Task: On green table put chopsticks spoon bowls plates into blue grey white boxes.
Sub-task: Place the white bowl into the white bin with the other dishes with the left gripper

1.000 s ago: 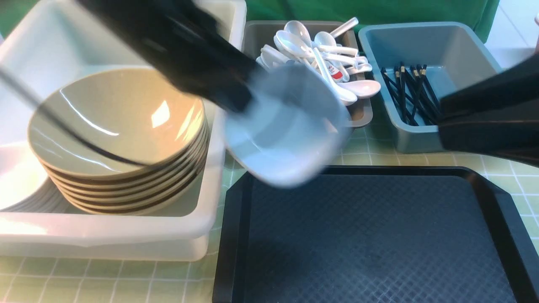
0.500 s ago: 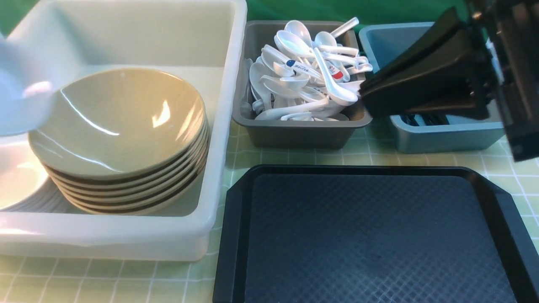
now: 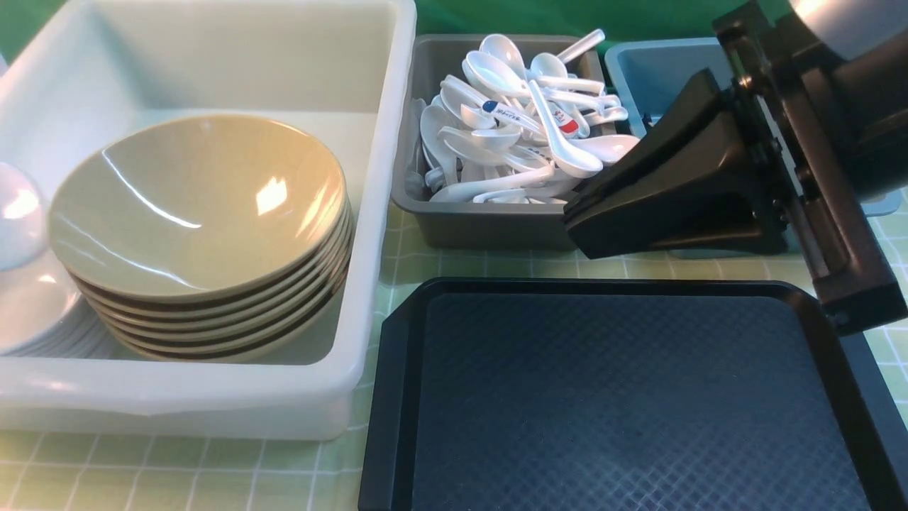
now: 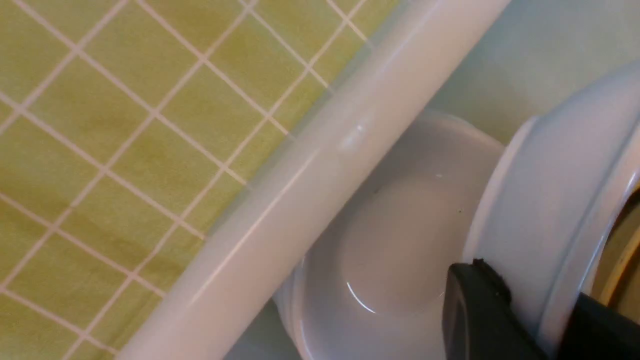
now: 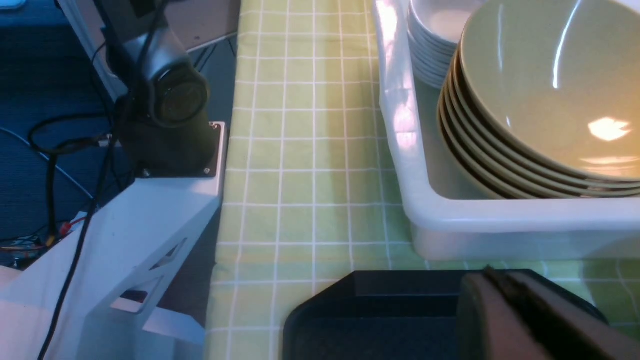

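The left gripper (image 4: 520, 315) pinches the rim of a white bowl (image 4: 555, 200), held tilted inside the white box (image 3: 369, 213) above a stack of white bowls (image 4: 395, 250), beside the stacked tan plates (image 3: 198, 213). The right gripper (image 3: 578, 227) is clenched with nothing in it, hovering at the far edge of the black tray (image 3: 624, 397), in front of the grey box (image 3: 489, 227) of spoons (image 3: 518, 128) on the green checked surface (image 5: 310, 150).

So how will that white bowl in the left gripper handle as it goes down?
The white bowl looks glazed and glossy, so it may slip in the left gripper, which pinches only its rim. It looks like ceramic: probably rigid, weighty and chippable against the white stack below. Its round wall could rock if released tilted.
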Robot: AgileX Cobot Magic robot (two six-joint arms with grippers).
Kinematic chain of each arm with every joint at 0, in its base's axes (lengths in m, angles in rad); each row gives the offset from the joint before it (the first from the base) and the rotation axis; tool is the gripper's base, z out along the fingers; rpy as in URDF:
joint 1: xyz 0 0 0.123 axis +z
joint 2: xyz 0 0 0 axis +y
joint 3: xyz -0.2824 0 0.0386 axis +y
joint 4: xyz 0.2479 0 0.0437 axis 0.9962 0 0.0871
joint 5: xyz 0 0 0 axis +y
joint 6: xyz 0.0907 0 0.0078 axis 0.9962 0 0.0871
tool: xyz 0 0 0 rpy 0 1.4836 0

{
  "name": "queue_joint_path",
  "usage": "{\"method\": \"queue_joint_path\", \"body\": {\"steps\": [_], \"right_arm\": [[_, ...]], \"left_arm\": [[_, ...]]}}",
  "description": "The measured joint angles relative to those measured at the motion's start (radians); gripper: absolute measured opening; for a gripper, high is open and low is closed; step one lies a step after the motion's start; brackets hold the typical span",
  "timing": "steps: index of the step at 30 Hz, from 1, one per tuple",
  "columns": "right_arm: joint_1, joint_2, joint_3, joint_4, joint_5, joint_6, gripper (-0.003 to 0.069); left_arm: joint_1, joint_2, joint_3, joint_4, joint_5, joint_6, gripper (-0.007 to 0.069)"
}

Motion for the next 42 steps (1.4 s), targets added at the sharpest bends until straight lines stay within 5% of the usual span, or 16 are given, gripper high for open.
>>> {"method": "queue_joint_path", "body": {"steps": [11, 19, 32, 37, 42], "right_arm": [[0.000, 0.000, -0.001, -0.002, 0.014, 0.001, 0.0029], [0.000, 0.000, -0.001, -0.002, 0.024, 0.002, 0.0038], [0.000, 0.000, -0.001, -0.002, 0.050, 0.002, 0.0047], [0.000, 0.001, -0.001, -0.040, 0.031, 0.023, 0.0047], [-0.026, 0.003, -0.001, -0.240, -0.105, 0.284, 0.0047]], "left_arm": [[-0.087, 0.040, 0.000, 0.184, 0.007, -0.180, 0.0017], [-0.088, 0.040, 0.000, 0.203, 0.015, -0.235, 0.0053], [-0.090, 0.039, 0.000, 0.175, 0.015, -0.254, 0.0458], [-0.090, 0.015, 0.000, 0.142, 0.015, -0.239, 0.0529], [-0.143, -0.093, 0.000, -0.066, 0.015, -0.078, 0.0542]]}}
